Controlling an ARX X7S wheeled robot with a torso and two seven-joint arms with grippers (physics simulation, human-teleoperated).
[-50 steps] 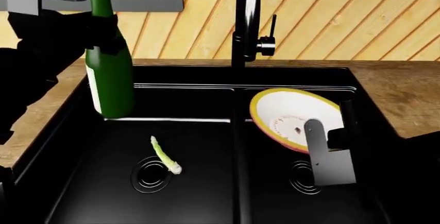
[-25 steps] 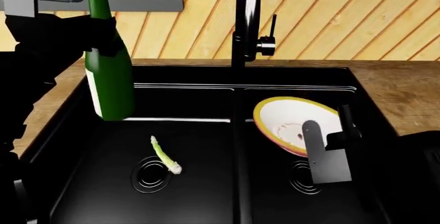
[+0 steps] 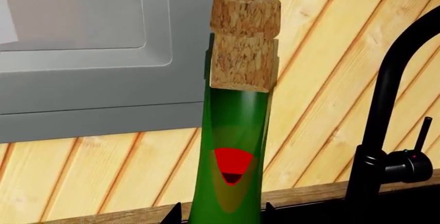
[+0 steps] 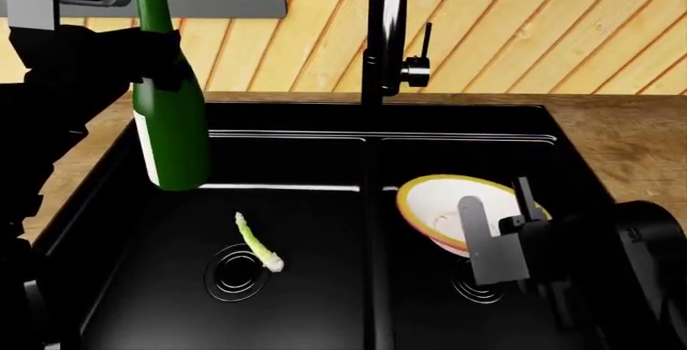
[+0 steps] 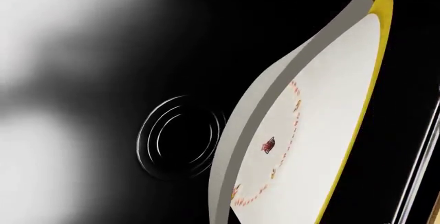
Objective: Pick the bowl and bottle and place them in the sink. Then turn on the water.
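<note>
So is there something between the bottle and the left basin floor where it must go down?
Almost nothing. The bottle, held by the left gripper, hangs over the left basin of the sink. Only a small green stalk lies there by the drain, slightly to the side of the bottle's base.

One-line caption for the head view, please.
Left gripper holds the bottle upright over the sink's left basin; right gripper lowers the tilted bowl into the right.

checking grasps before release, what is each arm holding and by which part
The left gripper holds the wine bottle at the base of its neck. The right gripper holds the bowl by its near rim, over the sink's right basin.
</note>
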